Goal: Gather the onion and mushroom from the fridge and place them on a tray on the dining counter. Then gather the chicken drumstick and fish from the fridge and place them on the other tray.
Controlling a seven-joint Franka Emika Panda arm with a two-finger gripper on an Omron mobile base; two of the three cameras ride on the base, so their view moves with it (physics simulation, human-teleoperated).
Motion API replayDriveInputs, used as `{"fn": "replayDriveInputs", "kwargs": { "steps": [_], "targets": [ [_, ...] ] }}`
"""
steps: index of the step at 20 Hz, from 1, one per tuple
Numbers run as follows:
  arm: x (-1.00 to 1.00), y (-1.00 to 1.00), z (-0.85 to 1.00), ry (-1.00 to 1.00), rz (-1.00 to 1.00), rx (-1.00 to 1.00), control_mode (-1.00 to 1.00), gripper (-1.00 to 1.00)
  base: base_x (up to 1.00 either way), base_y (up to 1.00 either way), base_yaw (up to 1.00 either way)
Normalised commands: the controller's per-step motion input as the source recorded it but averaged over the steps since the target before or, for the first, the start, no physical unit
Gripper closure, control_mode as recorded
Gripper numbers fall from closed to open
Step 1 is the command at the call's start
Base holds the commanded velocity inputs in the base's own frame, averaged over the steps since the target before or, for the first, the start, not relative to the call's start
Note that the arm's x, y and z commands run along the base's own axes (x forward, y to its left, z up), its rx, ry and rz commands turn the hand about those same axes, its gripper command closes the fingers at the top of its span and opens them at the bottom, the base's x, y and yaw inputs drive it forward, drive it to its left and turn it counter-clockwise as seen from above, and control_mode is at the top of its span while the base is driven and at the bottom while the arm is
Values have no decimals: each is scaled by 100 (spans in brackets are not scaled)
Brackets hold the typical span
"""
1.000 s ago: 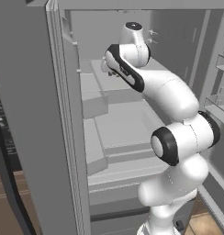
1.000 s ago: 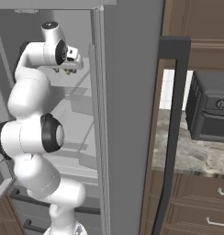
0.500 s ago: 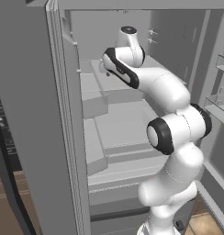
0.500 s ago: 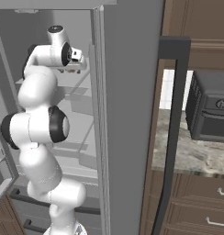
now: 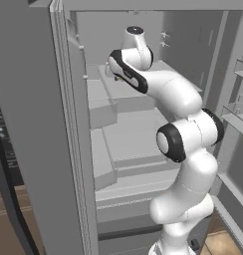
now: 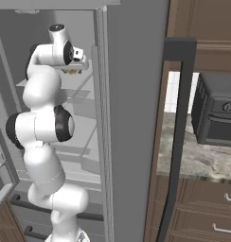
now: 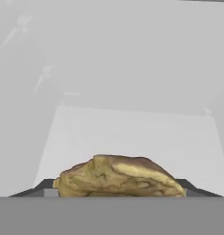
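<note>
I am reaching onto an upper shelf (image 5: 143,87) of the fridge (image 5: 39,124) with the chicken drumstick (image 7: 118,177) lying between my fingers (image 7: 118,195), and I cannot tell whether they are clamping it yet, so lifting early risks dropping it.

A dark oven-like appliance (image 6: 217,113) stands on a speckled stone table (image 6: 195,158) at the right. Below it are brown wooden drawers (image 6: 207,220) with pale handles. Wooden floor (image 5: 220,244) shows at the lower corner.
</note>
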Motion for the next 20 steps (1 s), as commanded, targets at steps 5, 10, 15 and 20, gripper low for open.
{"fn": "replayDriveInputs", "kwargs": {
  "steps": [5, 10, 15, 20],
  "targets": [
    [-45, 2, -4, -14, 0, 0, -100, 100, 0, 0, 0],
    [-86, 0, 0, -19, 0, 0, -100, 100, 0, 0, 0],
    [-100, -11, 5, -18, 0, 2, -100, 100, 0, 0, 0],
    [-100, -24, 22, -11, 0, 8, -100, 100, 0, 0, 0]
  ]
}}
